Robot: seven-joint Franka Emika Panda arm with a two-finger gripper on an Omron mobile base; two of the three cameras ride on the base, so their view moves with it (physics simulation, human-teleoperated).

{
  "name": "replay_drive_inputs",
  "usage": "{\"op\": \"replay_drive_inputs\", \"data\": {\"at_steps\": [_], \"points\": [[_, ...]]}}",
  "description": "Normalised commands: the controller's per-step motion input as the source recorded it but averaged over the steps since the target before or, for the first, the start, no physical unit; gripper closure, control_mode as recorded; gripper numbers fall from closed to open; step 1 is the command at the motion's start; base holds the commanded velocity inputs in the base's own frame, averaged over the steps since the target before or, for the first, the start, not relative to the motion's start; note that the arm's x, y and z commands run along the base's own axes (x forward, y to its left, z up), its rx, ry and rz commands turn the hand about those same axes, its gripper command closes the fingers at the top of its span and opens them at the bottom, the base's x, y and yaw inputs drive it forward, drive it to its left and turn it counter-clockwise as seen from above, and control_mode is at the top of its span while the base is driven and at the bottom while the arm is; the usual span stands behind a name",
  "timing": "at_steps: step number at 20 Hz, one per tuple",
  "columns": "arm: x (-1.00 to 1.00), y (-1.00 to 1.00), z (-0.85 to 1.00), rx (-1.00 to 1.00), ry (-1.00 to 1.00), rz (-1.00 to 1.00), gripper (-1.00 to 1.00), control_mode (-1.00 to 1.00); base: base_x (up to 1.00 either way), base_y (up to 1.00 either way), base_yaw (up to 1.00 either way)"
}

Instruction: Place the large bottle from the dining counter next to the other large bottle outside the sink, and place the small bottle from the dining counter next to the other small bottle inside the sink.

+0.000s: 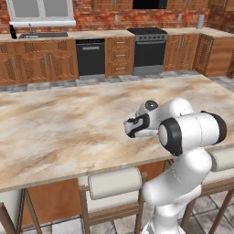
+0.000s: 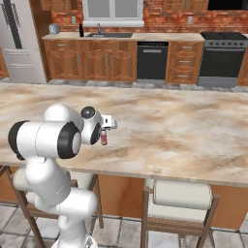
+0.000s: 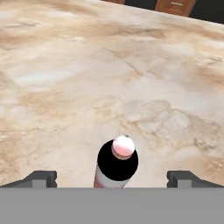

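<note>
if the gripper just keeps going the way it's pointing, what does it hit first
Most likely the bottle: in the hand view it stands upright, centred between the open gripper's fingertips. Past it lies bare dining counter. Exact depth is unclear.

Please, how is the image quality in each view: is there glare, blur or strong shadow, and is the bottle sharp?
Left base view: even flat light, soft low-resolution edges, no hard shadows on the dining counter. Right base view: same flat light; the bottle is small and slightly blurry beside the arm. Hand view: the bottle is sharp, seen from above between the open gripper fingertips, a small bright highlight on its cap.
</note>
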Motion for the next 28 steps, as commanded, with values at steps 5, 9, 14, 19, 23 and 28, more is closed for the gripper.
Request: {"op": "replay_drive_inputs", "data": {"at_steps": [5,9,14,19,23,28], "points": [[0.23,-0.06,-0.05,0.0,0.0,0.0,-1.0,-1.0,0.0,0.0,0.0],[0.22,-0.04,-0.05,0.0,0.0,0.0,-1.0,-1.0,0.0,0.0,0.0],[0.2,-0.01,-0.06,0.0,0.0,0.0,-1.0,-1.0,0.0,0.0,0.0],[0.2,0.0,-0.08,0.0,0.0,0.0,-1.0,-1.0,0.0,0.0,0.0],[0.15,0.0,-0.07,0.0,0.0,0.0,1.0,-1.0,0.0,0.0,0.0],[0.01,0.0,-0.02,0.0,0.0,0.0,1.0,-1.0,0.0,0.0,0.0]]}}
